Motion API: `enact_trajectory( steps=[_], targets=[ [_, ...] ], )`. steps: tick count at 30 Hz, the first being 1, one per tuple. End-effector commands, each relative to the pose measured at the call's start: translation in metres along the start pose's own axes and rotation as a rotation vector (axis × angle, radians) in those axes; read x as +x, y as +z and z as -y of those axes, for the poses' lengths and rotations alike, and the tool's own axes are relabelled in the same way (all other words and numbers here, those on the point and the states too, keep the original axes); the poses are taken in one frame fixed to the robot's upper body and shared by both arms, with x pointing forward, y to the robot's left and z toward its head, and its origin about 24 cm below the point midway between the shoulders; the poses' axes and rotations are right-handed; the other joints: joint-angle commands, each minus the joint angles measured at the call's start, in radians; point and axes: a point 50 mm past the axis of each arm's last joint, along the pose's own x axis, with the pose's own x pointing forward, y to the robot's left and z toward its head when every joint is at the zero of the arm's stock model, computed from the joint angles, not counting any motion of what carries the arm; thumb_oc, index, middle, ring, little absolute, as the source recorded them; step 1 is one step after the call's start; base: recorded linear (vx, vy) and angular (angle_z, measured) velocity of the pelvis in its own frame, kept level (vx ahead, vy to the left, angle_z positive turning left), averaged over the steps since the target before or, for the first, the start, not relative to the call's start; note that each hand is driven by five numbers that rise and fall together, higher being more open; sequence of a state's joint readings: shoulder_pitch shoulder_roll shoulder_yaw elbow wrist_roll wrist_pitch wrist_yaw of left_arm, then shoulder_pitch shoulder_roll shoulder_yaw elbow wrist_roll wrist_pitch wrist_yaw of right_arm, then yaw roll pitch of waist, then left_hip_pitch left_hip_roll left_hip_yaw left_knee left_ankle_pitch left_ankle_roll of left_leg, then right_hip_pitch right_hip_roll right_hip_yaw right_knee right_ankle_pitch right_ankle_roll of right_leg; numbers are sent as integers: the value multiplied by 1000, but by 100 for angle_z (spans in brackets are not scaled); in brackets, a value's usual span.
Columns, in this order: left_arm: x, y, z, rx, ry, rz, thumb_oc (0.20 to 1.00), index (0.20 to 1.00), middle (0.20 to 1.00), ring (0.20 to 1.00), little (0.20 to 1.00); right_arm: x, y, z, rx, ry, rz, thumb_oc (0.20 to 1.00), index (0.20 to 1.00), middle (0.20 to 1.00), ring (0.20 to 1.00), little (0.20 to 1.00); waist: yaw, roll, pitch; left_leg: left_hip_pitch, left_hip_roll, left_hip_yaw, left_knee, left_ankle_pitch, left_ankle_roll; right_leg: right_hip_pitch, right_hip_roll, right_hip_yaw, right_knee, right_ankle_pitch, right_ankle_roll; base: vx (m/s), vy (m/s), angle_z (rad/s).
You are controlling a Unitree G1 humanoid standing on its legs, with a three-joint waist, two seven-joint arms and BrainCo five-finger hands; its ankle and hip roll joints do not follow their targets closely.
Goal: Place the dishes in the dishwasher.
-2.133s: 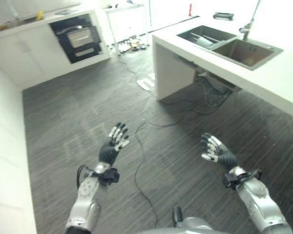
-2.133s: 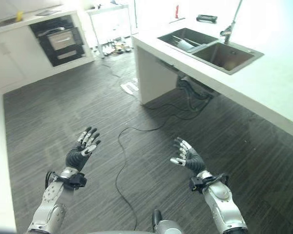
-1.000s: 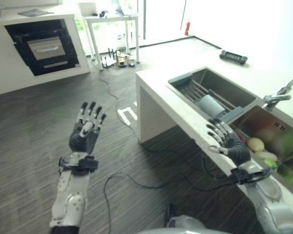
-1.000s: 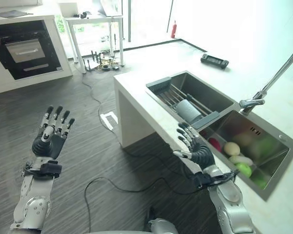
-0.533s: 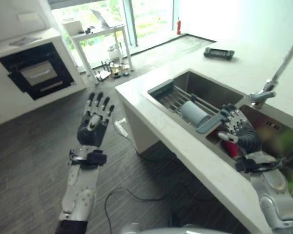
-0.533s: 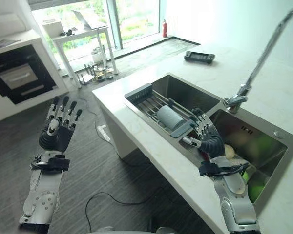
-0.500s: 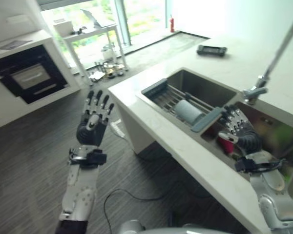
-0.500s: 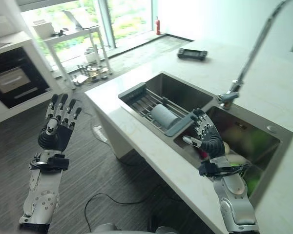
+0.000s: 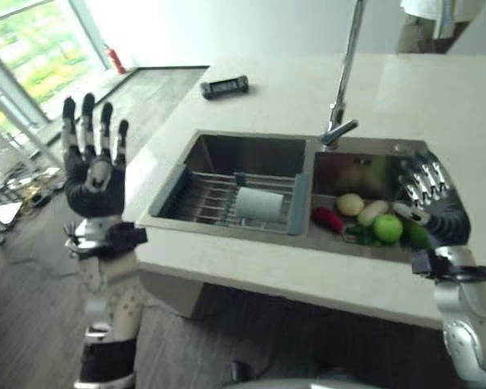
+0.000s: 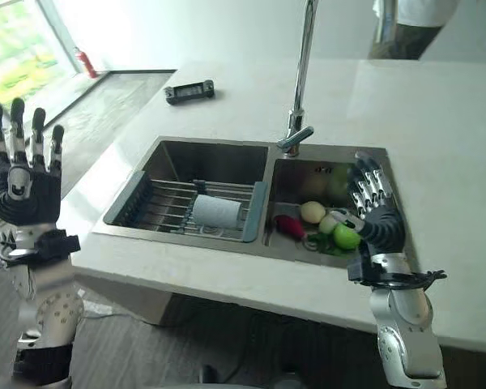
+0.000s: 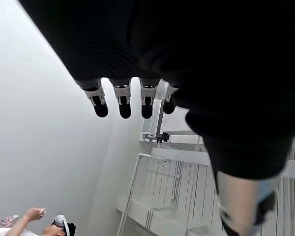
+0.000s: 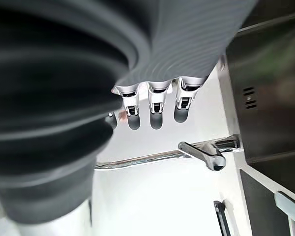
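Both hands empty, fingers straight: left hand [image 9: 93, 174] raised, right hand [image 10: 374, 212] above sink [image 10: 227, 154]. Reach toward cup [image 10: 216, 211] at twelve o'clock, approach slowly.

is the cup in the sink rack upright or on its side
On its side: the cup lies across the wire rack in the left basin, its round wall facing up.

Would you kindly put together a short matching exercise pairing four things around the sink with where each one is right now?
1. pale cylindrical cup
2. round green fruit
3. black rectangular remote
4. left hand

A. on the white countertop behind the sink
B. raised open off the counter's left end
C. lying on the wire rack in the left basin
D. in the right basin

Pairs: 1-C, 2-D, 3-A, 4-B
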State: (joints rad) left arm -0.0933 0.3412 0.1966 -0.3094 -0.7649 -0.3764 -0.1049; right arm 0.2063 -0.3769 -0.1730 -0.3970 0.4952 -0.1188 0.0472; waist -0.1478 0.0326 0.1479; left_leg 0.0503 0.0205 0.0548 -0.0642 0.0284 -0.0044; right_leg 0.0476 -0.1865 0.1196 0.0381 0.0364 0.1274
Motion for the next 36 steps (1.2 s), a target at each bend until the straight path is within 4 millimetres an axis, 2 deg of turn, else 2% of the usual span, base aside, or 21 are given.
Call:
enact_trajectory(
  steps=[1, 2, 3, 4, 6, 10, 12, 13, 14, 15, 17, 18, 20, 24, 25, 28, 29, 30, 33, 34, 36],
  targets=[
    [-14, 28, -4, 184, -49, 31, 1000, 1000, 1000, 1000, 1000, 13, 10, -3, 48, 49, 94, 1000, 1000, 1000, 1000, 1000, 74, -10, -64, 35, 78, -27, -23, -38, -54, -8, -4, -210, 30, -28, 49, 57, 248, -129],
    [-17, 33, -5, 212, -42, 44, 1000, 1000, 1000, 1000, 1000, 16, 7, -8, 54, 69, 89, 1000, 1000, 1000, 1000, 1000, 101, -11, -67, 40, 78, 28, -23, -45, -52, -12, -7, -314, 51, -30, 55, 24, 173, -95],
    [-18, 36, -6, 227, -38, 53, 1000, 1000, 1000, 1000, 1000, 18, 6, -9, 59, 79, 87, 1000, 1000, 1000, 1000, 1000, 110, -10, -69, 40, 77, 53, -23, -47, -45, -16, 16, -342, 70, -48, 52, 7, 116, -181],
    [-18, 36, -6, 229, -38, 56, 1000, 1000, 1000, 1000, 1000, 19, 6, -10, 58, 79, 86, 1000, 1000, 1000, 1000, 1000, 113, -12, -70, 40, 73, 62, -23, -47, -40, -19, 35, -346, 77, -57, 45, 5, 93, -190],
    [-18, 30, -4, 209, -54, 36, 1000, 1000, 1000, 1000, 1000, 23, 4, -10, 37, 38, 94, 1000, 1000, 1000, 1000, 1000, 119, -32, -76, 32, 32, 80, -23, -49, -16, -41, 134, -316, 103, -64, 12, 72, 56, -130],
    [-23, 19, -2, 202, -64, -46, 1000, 1000, 1000, 1000, 1000, 17, 1, -5, 19, 4, 94, 1000, 1000, 1000, 1000, 1000, 125, -50, -77, 35, 7, 82, -23, -47, -21, 3, 170, -330, -27, -81, -36, 136, -128, -19],
    [-23, 10, -1, 167, -49, -94, 1000, 1000, 1000, 1000, 1000, 21, 4, -7, 14, 5, 98, 1000, 1000, 1000, 1000, 1000, 120, -56, -79, 46, 2, 112, -7, -43, -31, 29, 175, -341, -76, -60, -46, 134, -188, 48],
    [-25, 7, -2, 159, -40, -121, 1000, 1000, 1000, 1000, 1000, 24, 5, -7, 7, 17, 99, 1000, 1000, 1000, 1000, 1000, 121, -63, -73, 28, -2, 128, 71, -67, -43, 35, 169, -346, -77, -57, -53, 54, -144, 38],
    [-26, 5, -2, 152, -38, -139, 1000, 1000, 1000, 1000, 1000, 25, 6, -8, -4, 29, 101, 1000, 1000, 1000, 1000, 1000, 120, -72, -64, -10, 6, 140, 187, -59, -57, 39, 164, -339, -79, -54, -65, 58, -189, 21],
    [-31, -2, -1, 139, -36, -191, 1000, 1000, 1000, 1000, 1000, 28, 6, -9, -27, 52, 91, 1000, 1000, 1000, 1000, 1000, 135, -83, -30, -145, 38, 101, 410, 8, -98, 69, 160, -336, -98, -43, -88, 91, -83, 6],
    [-40, -9, -6, 97, 1, -267, 1000, 1000, 1000, 1000, 1000, 29, 5, -11, -14, 78, 84, 1000, 1000, 1000, 1000, 1000, 144, -70, -35, -115, 59, 102, 215, -11, -80, 79, 157, -320, -125, -42, -65, 193, 134, -39],
    [-44, -13, -9, 126, 25, -301, 1000, 1000, 1000, 1000, 1000, 28, 3, -13, -21, 100, 80, 1000, 1000, 1000, 1000, 1000, 149, -55, -45, -81, 65, 90, 48, 24, -85, 84, 158, -309, -125, -55, -54, 203, 211, -74],
    [-46, -18, -8, 131, 16, -327, 1000, 1000, 1000, 1000, 1000, 25, 5, -11, -53, 115, 73, 1000, 1000, 1000, 1000, 1000, 150, -44, -55, -102, 82, 90, -23, 71, -102, 111, 166, -300, -125, -82, -54, 168, 209, -51],
    [-44, -20, -6, 134, -34, -338, 1000, 1000, 1000, 1000, 1000, 25, 11, -3, -75, 105, 82, 1000, 1000, 1000, 1000, 1000, 145, -36, -71, -124, 83, 93, -23, 77, -103, 134, 155, -310, -125, -99, -45, 153, 292, -15],
    [-38, -17, -5, 181, -47, -317, 1000, 1000, 1000, 1000, 1000, 23, 12, -2, -58, 115, 78, 1000, 1000, 1000, 1000, 1000, 137, -34, -84, -100, 60, 59, -23, 56, -85, 131, 140, -300, -125, -89, -33, 164, 320, -33],
    [-31, -16, -4, 255, -76, -307, 1000, 1000, 1000, 1000, 1000, 22, 11, -2, -54, 122, 65, 1000, 1000, 1000, 1000, 1000, 131, -35, -96, -69, 45, 60, -23, 34, -69, 133, 118, -313, -120, -79, -18, 172, 309, -35],
    [-26, -16, 0, 280, -112, -293, 1000, 1000, 1000, 1000, 1000, 23, 10, -2, -53, 118, 60, 1000, 1000, 1000, 1000, 1000, 131, -37, -100, -57, 35, 59, -23, 24, -56, 123, 105, -326, -80, -78, -9, 166, 353, -4],
    [-22, -14, 3, 296, -148, -264, 1000, 1000, 1000, 1000, 1000, 24, 8, -4, -46, 116, 59, 1000, 1000, 1000, 1000, 1000, 130, -42, -99, -50, 18, 63, -23, 16, -35, 87, 94, -332, 34, -61, 10, 155, 337, 3],
    [-15, -16, 10, 369, -209, -242, 1000, 1000, 1000, 1000, 1000, 27, 3, -11, -14, 137, 55, 1000, 1000, 1000, 1000, 1000, 110, -37, -86, -32, 2, 40, -23, 9, -15, -56, 98, -268, 271, 2, 28, 101, 181, -1],
    [-12, -19, 11, 406, -218, -248, 1000, 1000, 1000, 1000, 1000, 26, 1, -13, -13, 142, 48, 1000, 1000, 1000, 1000, 1000, 103, -35, -85, -28, 1, 31, -23, 5, -15, -77, 95, -254, 262, -3, 22, 134, 37, 5],
    [-3, -23, 13, 468, -238, -274, 1000, 1000, 1000, 1000, 1000, 23, -1, -14, -25, 140, 35, 1000, 1000, 1000, 1000, 1000, 95, -29, -88, -25, 6, 11, -23, -5, -22, -64, 71, -251, 147, -42, 5, 145, -65, 15]
  ],
)
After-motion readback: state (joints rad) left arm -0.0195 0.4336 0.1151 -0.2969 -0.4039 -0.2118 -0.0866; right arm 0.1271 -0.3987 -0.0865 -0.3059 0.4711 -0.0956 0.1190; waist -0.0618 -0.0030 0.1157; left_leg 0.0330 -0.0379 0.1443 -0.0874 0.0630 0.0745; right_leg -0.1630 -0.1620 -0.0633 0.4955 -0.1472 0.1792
